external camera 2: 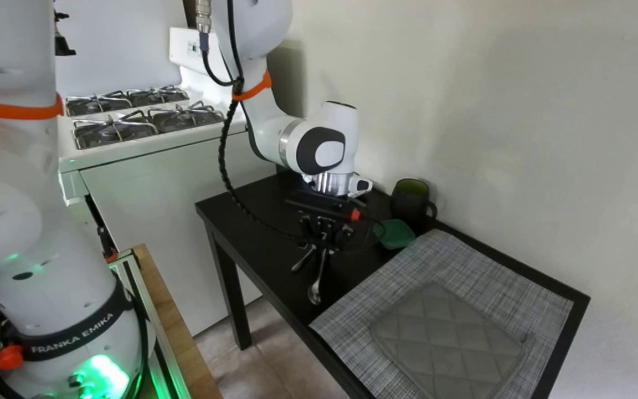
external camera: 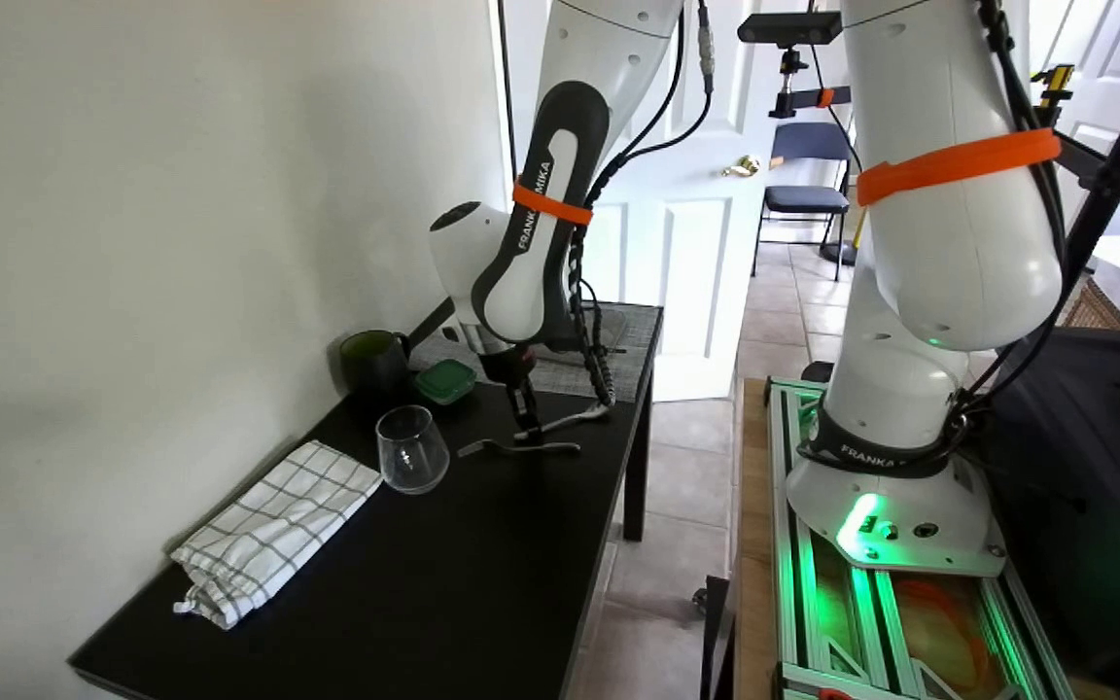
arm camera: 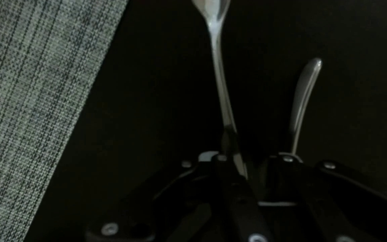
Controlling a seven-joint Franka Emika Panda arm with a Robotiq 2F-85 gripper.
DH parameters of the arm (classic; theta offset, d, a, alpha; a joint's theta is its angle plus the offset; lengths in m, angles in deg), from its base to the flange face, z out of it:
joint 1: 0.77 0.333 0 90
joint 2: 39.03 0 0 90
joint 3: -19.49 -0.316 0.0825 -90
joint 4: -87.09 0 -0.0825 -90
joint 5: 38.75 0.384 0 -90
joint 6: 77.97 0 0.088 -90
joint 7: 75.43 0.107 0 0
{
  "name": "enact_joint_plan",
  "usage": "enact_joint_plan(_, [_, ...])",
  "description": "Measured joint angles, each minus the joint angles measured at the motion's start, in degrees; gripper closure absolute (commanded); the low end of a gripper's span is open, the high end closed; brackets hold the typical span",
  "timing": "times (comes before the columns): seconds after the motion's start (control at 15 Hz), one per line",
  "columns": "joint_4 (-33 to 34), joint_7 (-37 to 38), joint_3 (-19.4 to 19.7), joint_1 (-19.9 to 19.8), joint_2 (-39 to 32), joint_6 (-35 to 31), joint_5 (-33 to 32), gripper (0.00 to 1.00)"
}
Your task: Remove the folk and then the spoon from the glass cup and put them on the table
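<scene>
Wrist view: the gripper had a modest gap between its fingers, nothing evidently clamped, though darkness left contact with the spoon beside one fingertip unclear. I judged that a lift could snag its handle, or drag the fork, which ran out of sight behind the opposite finger. In an exterior view both utensils lay on the table, the glass cup standing near the fork without cutlery inside; a sideways retreat might knock it. In an exterior view I could not make out the cup behind the arm, risking misjudged clearance.
</scene>
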Motion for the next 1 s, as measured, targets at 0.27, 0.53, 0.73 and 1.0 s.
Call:
enact_joint_plan(0.27, [0.1, 0.0, -0.4, -0.1, 0.3, -0.1, 0.7, 0.11])
enact_joint_plan(0.53, [0.2, -0.1, -0.6, -0.1, 2.5, -1.3, 1.5, 0.0])
enact_joint_plan(0.73, [0.1, -0.1, -0.7, -0.1, 6.1, -2.0, 2.0, 0.0])
enact_joint_plan(1.0, [-0.5, 0.0, -0.7, -0.1, 12.7, -1.2, 3.5, 0.0])
